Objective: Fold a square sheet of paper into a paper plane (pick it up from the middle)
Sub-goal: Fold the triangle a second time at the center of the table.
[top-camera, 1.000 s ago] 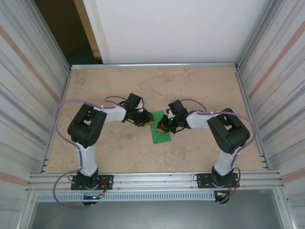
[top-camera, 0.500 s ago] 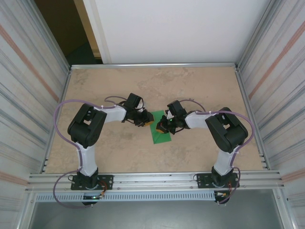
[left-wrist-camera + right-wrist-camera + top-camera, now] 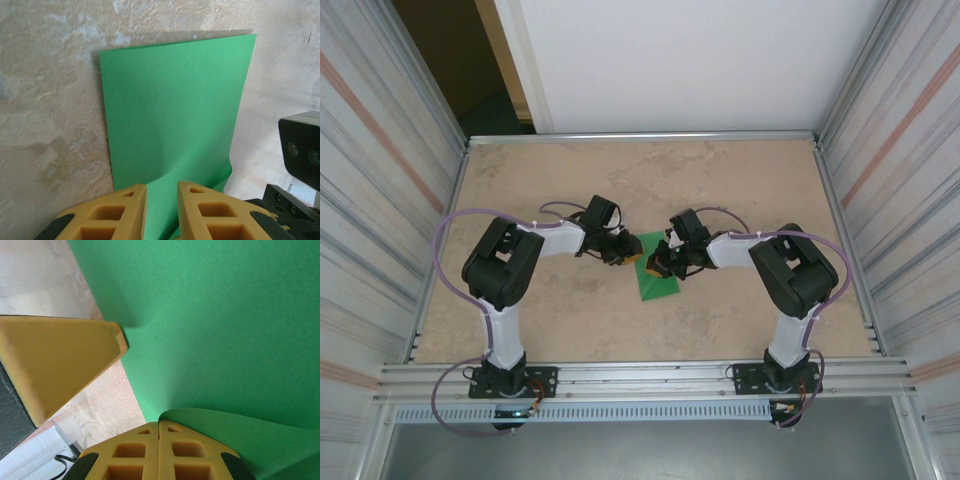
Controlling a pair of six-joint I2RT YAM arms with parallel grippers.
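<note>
Left gripper (image 3: 161,202): jaws a narrow slit apart, and green shows through the gap. The tips are down on the near edge of the green paper sheet (image 3: 170,110). I can't tell if they nip it or just pin it.

From those tips the sheet runs straight ahead, with its long axis in line with the fingers. In the left wrist view it reads as a rectangle lying flat on the table (image 3: 50,125), apart from a small curl at the corner just right of the tips.

Right gripper (image 3: 159,435): fingers pressed together, no gap. A lifted flap of the sheet (image 3: 225,315) curls up right at the tips and sweeps off to their right. I can't say if an edge is caught between the pads. One left finger (image 3: 60,365) sits just ahead-left of them, its tip touching the sheet's edge.

From above, the left gripper (image 3: 625,255) and right gripper (image 3: 658,268) face each other across the far half of the sheet (image 3: 660,288), close together.

My read is mid-fold. The raised flap is on the right gripper's side, so the right arm is nearer to it, and I'd take it across the long axis while the left holds the sheet down.
</note>
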